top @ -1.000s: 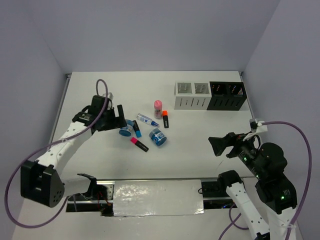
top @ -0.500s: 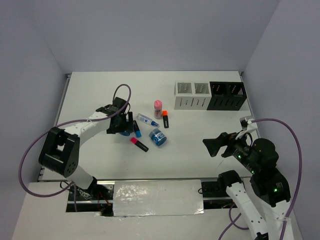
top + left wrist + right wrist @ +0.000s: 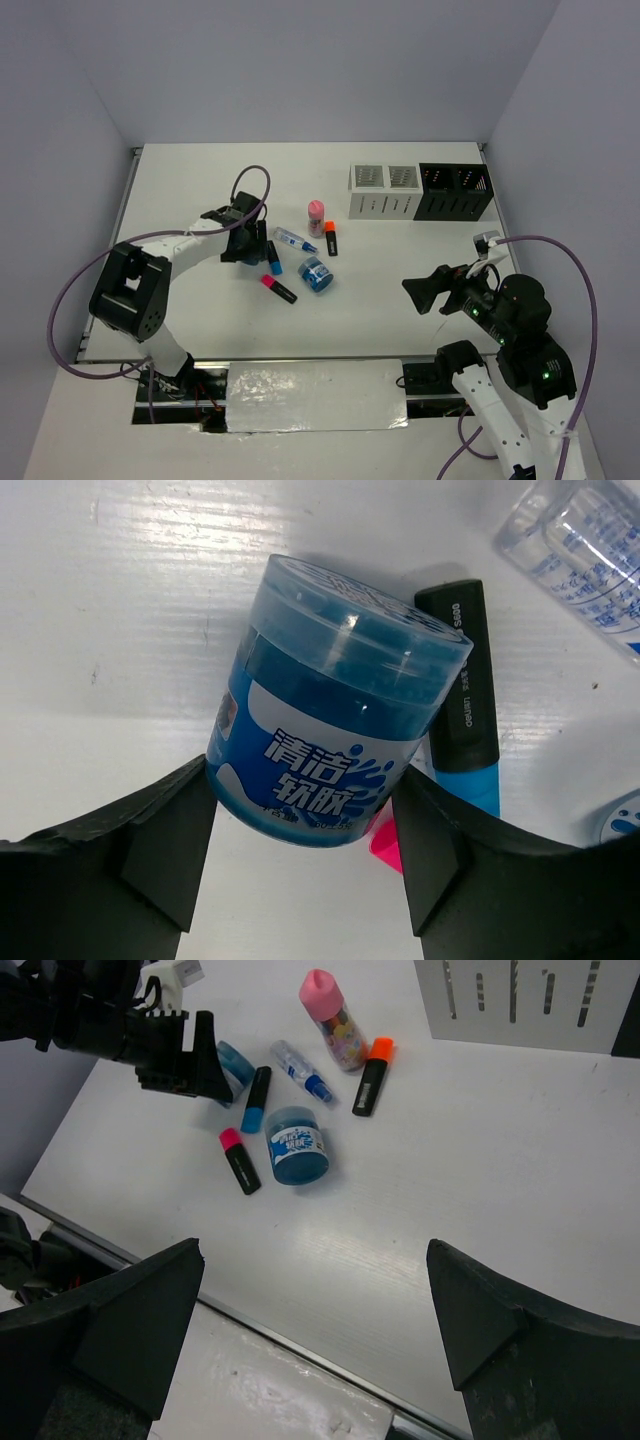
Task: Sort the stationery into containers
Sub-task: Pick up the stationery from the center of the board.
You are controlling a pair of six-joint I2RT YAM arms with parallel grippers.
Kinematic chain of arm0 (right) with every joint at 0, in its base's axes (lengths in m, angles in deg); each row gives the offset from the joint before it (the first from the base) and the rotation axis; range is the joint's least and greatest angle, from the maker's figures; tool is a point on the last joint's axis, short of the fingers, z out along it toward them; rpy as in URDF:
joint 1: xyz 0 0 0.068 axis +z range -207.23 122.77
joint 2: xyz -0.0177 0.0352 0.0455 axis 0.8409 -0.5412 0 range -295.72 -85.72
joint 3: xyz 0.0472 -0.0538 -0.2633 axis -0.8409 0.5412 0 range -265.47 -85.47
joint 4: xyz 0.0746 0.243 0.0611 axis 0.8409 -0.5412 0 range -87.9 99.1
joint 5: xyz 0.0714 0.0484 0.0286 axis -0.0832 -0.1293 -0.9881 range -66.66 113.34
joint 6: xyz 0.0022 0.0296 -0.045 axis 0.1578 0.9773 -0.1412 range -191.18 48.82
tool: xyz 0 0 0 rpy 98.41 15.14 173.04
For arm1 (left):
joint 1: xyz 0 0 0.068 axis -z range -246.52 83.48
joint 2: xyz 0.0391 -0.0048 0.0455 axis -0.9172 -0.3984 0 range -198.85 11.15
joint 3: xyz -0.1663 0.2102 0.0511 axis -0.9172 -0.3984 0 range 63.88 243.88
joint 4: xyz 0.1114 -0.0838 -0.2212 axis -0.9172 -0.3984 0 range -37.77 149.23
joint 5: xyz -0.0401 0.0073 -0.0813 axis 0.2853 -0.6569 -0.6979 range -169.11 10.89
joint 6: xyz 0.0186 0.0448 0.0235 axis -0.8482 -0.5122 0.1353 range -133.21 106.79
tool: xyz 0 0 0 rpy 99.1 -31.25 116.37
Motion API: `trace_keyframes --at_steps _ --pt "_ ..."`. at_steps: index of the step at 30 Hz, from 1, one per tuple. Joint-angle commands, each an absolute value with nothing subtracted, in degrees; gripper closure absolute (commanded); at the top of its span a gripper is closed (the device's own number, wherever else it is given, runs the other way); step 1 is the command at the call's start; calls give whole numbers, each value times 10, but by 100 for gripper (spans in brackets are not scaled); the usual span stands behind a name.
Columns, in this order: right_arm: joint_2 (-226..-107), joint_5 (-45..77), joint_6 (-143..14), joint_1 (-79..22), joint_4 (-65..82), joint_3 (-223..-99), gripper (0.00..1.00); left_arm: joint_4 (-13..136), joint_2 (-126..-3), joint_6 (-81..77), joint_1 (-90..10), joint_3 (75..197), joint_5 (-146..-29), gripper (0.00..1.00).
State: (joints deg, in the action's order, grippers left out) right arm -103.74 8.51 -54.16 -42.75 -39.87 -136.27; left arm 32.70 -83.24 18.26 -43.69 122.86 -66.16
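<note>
The stationery lies in a cluster left of the table's middle. My left gripper (image 3: 300, 800) is low on the table with a finger pressed to each side of a round blue jar (image 3: 335, 720), which lies on its side; in the top view the gripper (image 3: 248, 252) hides most of it. A blue-capped highlighter (image 3: 272, 262) lies right beside that jar. Nearby lie a pink-capped highlighter (image 3: 279, 289), a second blue jar (image 3: 316, 274), a clear bottle with a blue cap (image 3: 295, 240), an orange-capped highlighter (image 3: 330, 238) and a pink-capped bottle (image 3: 316, 216). My right gripper (image 3: 312, 1250) hangs open over the table's front right with nothing in it.
Four slotted containers stand in a row at the back right: two white ones (image 3: 367, 190) (image 3: 402, 190) and two black ones (image 3: 436, 190) (image 3: 470, 190). A metal strip (image 3: 310, 385) runs along the near edge between the arm bases.
My left arm reached right and down to the blue jar, and its fingers narrowed onto the jar's sides. The right arm drifted slightly left.
</note>
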Motion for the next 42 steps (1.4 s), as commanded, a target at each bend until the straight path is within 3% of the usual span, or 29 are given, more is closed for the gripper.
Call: trace_keyframes --at_steps 1,4,7,9,20,22,29,32,33,35,42 --pt "-1045 70 -549 -425 -367 -1357 0 334 -854 174 -436 1243 -641 27" --pt "-1045 68 -550 -425 -366 -1356 0 327 -859 176 -436 1245 -632 24" --pt "-1047 66 -550 -425 -363 -1352 0 327 -847 175 -436 1241 -631 4" --pt "-1048 63 -548 -425 -362 -1351 0 333 -834 169 -436 1237 -630 1" --pt "-1049 58 -554 -425 -370 -1361 0 358 -858 125 -437 1255 -634 7" --pt "-1049 55 -554 -425 -371 -1360 0 356 -863 125 -438 1259 -628 16" --pt "-1048 52 -554 -425 -366 -1356 0 371 -881 128 -460 1256 -650 30" --pt "-1050 44 -549 -426 -359 -1353 0 373 -885 132 -463 1254 -660 59" --pt "-1051 41 -547 -425 -352 -1348 0 372 -885 137 -463 1254 -658 78" --pt "-1051 8 -538 -425 -326 -1334 0 354 -883 153 -463 1259 -650 100" --pt "-1064 -48 -463 -425 -230 -1302 0 319 -742 210 -445 1220 -608 100"
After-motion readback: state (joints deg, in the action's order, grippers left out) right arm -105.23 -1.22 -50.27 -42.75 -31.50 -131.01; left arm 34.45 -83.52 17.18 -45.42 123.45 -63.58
